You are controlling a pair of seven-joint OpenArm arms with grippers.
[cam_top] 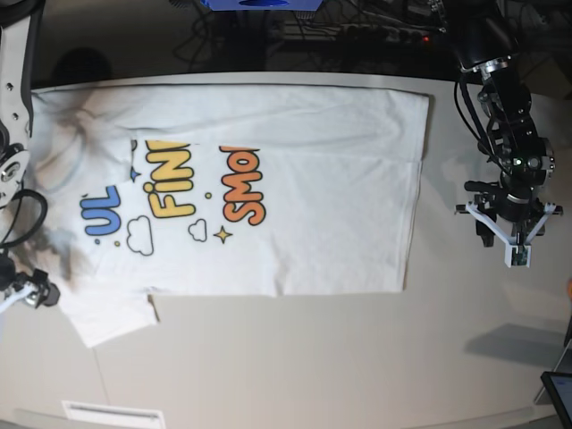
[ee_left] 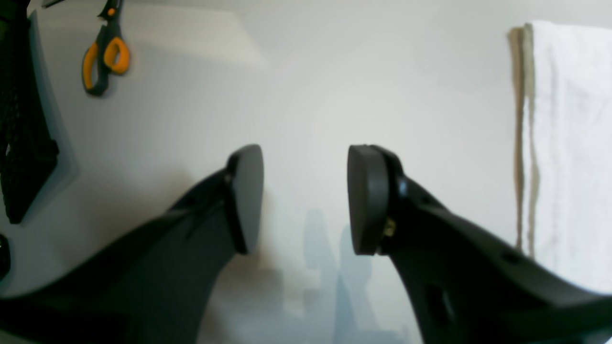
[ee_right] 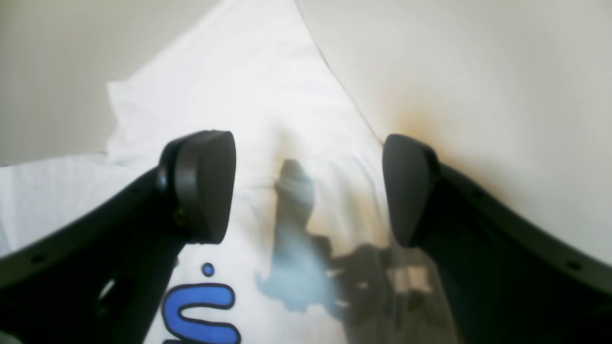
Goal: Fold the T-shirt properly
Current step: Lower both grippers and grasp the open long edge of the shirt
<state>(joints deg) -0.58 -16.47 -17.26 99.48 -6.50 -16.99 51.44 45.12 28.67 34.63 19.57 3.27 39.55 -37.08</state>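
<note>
Pale desk (cam_top: 313, 357) fills room's middle. T-shirt (cam_top: 295, 197) spread flat on it, print up. Left end effector (ee_left: 305, 198) part open, empty, over bare desk beside shirt edge. Right end effector (ee_right: 308, 188) wide, empty, above sleeve. Orange-handled scissors (ee_left: 103, 59) far off.

Shirt (cam_top: 268, 179) print partly folded under, letters cut short; right gripper (cam_top: 27, 290) mostly off the base view's edge.
</note>
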